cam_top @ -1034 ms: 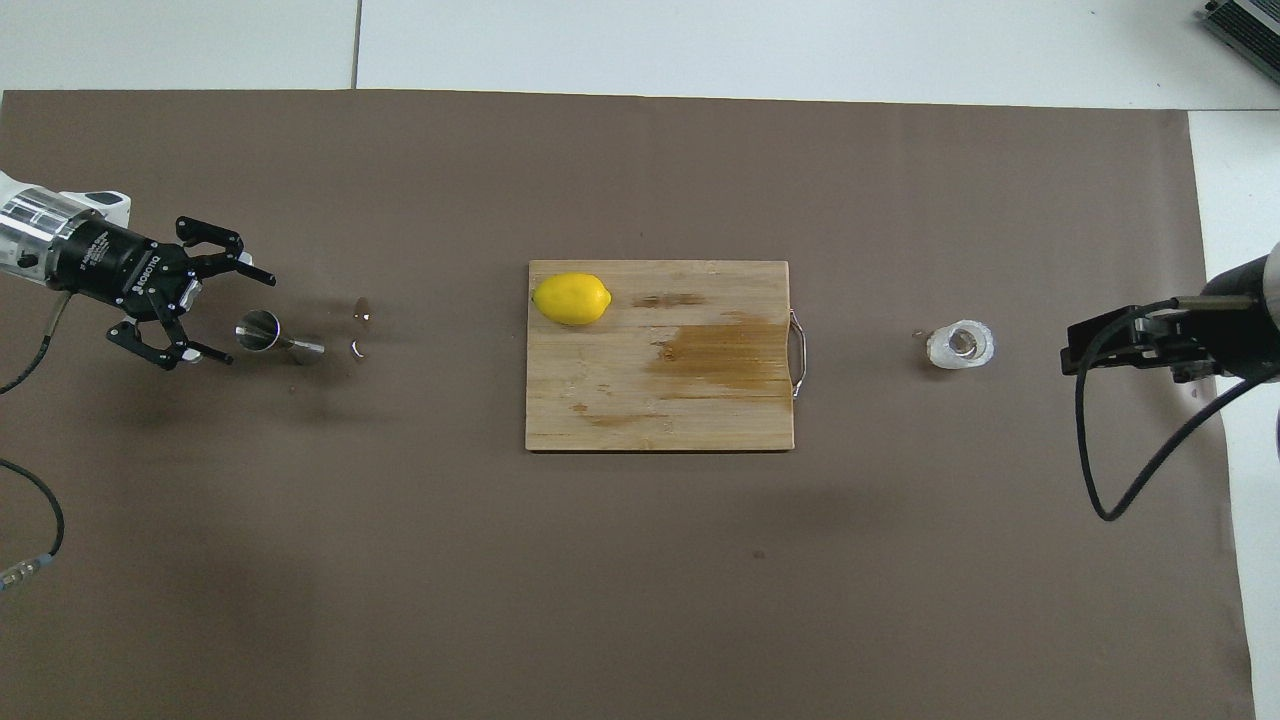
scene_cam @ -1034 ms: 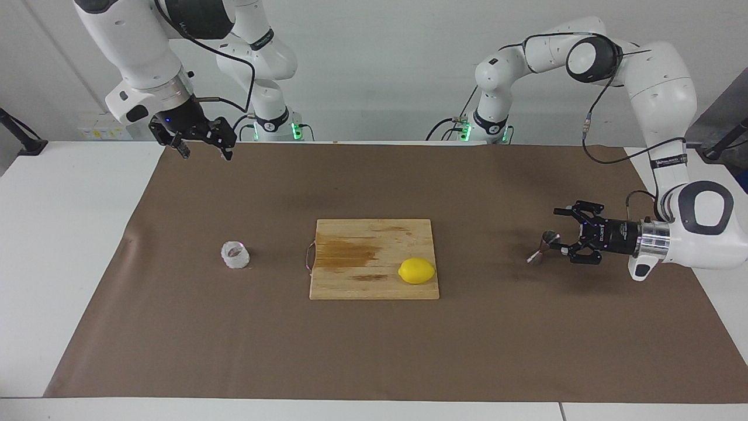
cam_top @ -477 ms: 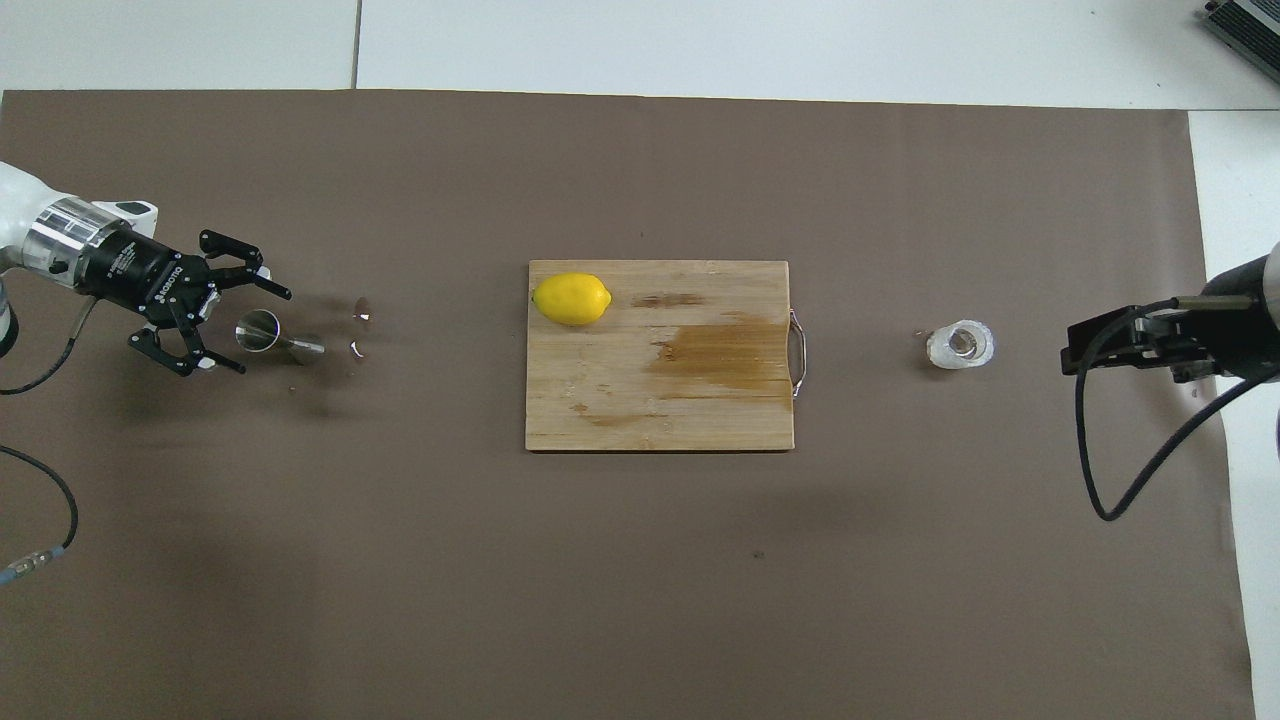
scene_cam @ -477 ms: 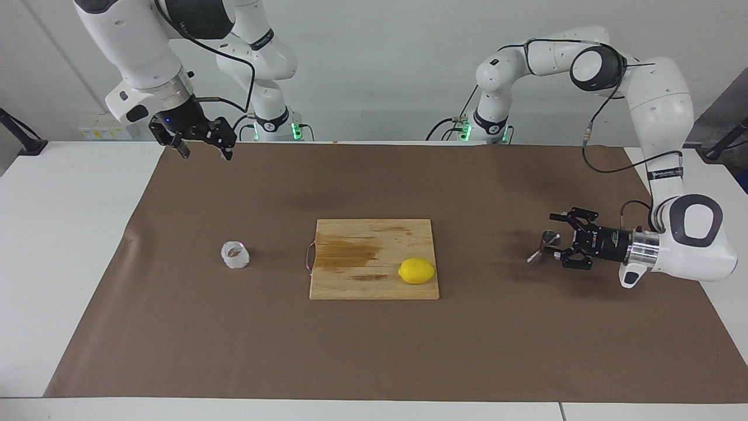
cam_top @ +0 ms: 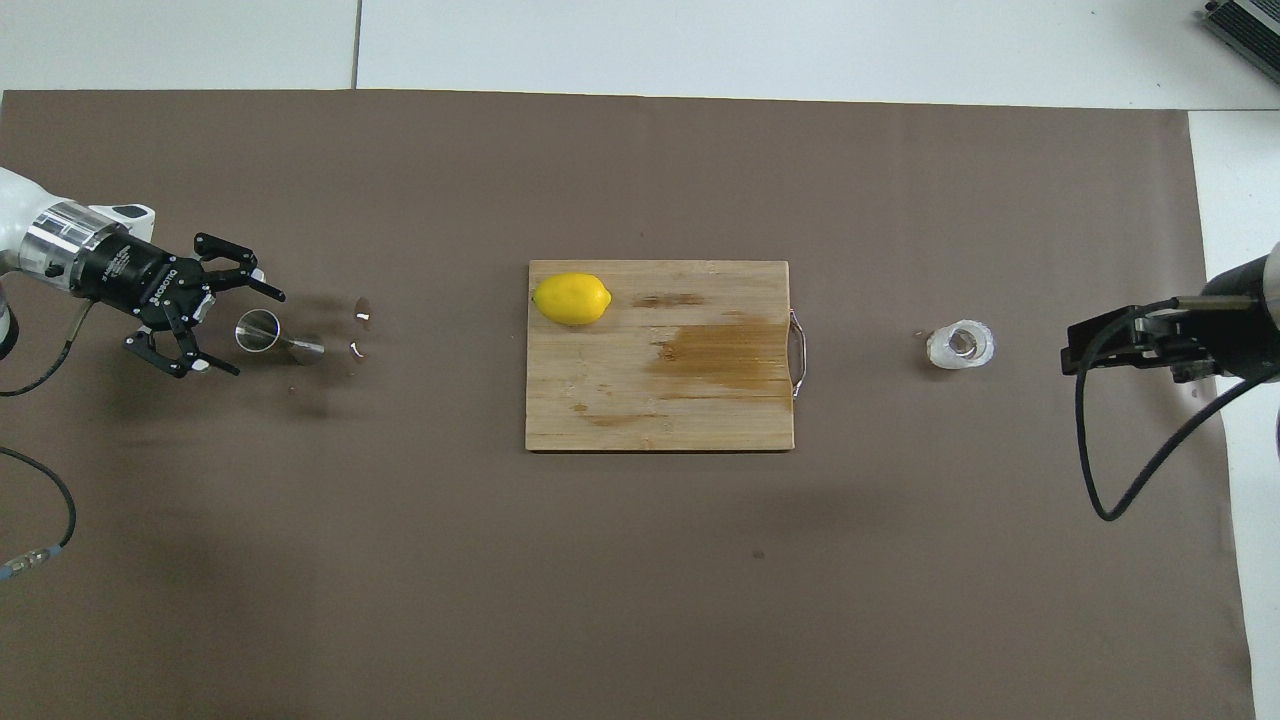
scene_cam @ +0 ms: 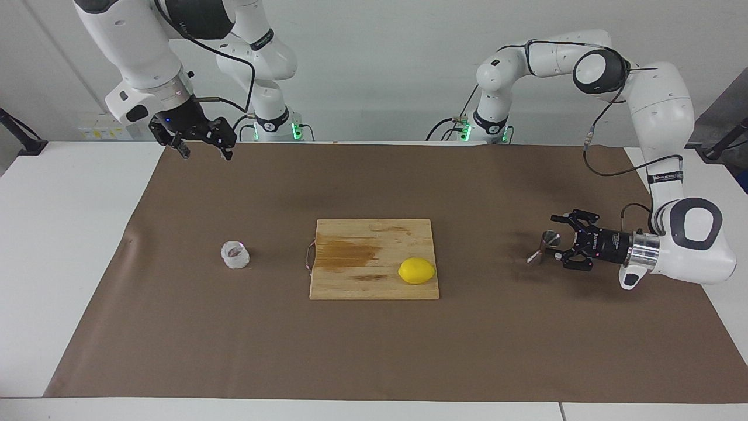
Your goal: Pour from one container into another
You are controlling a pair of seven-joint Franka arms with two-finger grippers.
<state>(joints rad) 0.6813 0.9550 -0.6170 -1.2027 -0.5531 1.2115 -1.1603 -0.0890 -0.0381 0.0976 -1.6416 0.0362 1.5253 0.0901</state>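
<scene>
Left claw point(scene_cam: 556, 246) splayed wide, level at jigger point(scene_cam: 544, 245), right of frame. We judge: centre fingers on narrow waist, clench gently. Glass cup point(scene_cam: 235, 255) mid-left on desk point(scene_cam: 526, 351). Right claw point(scene_cam: 201, 144) waits upper left, released.

Counted on table: one jigger point(scene_cam: 543, 246) point(cam_top: 272, 335); one glass cup point(scene_cam: 235, 255) point(cam_top: 960, 345); one lemon point(scene_cam: 416, 271) point(cam_top: 571, 298); one cutting board point(scene_cam: 374, 280) point(cam_top: 660, 410); one brown mat point(scene_cam: 374, 351) point(cam_top: 640, 580). Two arms were present, each with one gripper: left point(scene_cam: 559, 241) point(cam_top: 245, 328), right point(scene_cam: 201, 149) point(cam_top: 1075, 350).
</scene>
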